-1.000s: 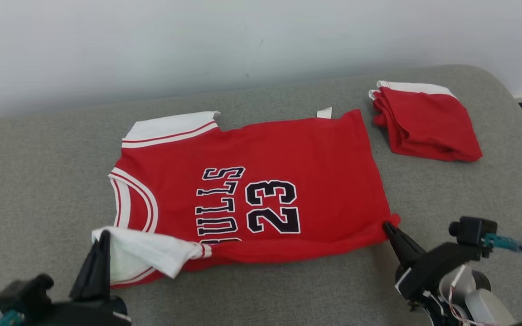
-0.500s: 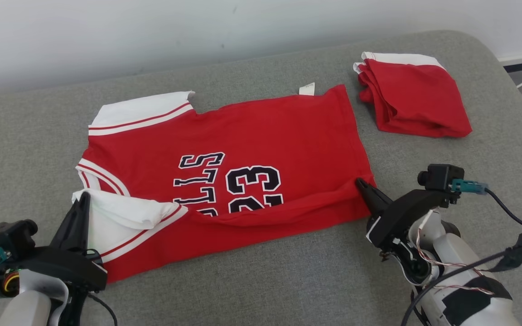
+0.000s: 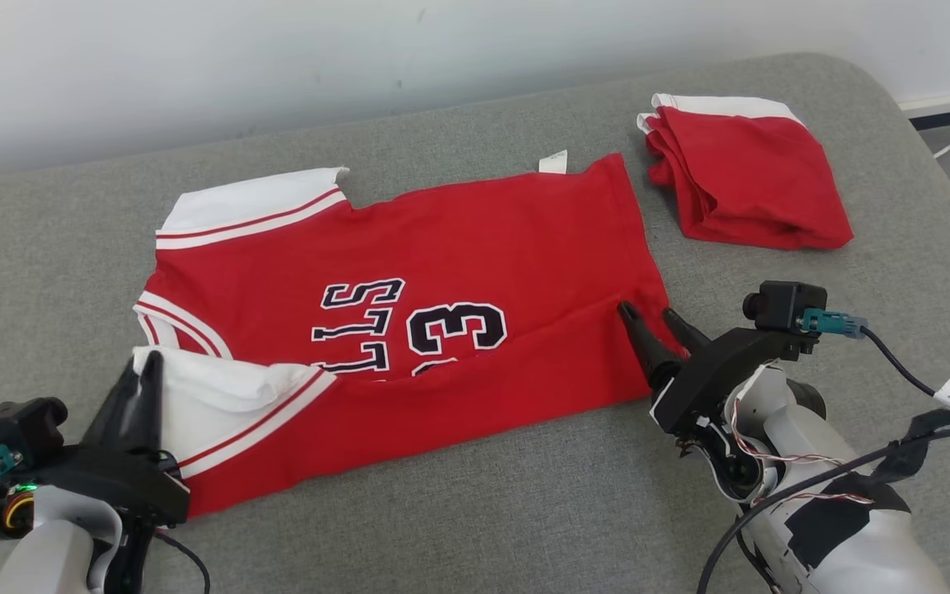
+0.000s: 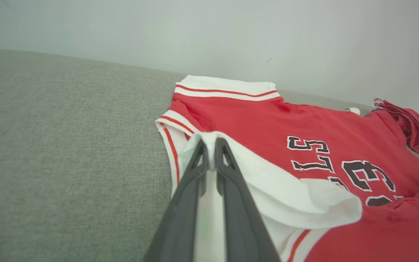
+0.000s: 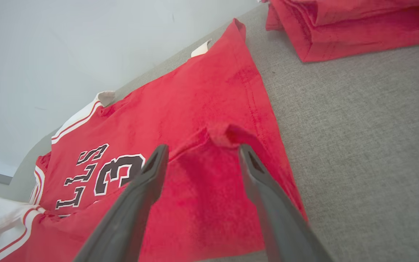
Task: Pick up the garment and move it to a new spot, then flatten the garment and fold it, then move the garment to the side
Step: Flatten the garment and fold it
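Left gripper point(image 3: 149, 363) pinches the jersey point(image 3: 483, 239) at its white sleeve point(image 3: 228, 392). Right gripper point(image 3: 650, 313) stands open over the folded hem corner point(image 3: 599, 342), possibly touching cloth.

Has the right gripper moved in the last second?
Yes. The right gripper carried the near corner of the jersey back over the jersey's front, and its jaws now stand open.

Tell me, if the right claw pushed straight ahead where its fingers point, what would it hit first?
The open right gripper would probably meet the red basketball jersey first, at the raised crease between its fingers; depth is unclear.
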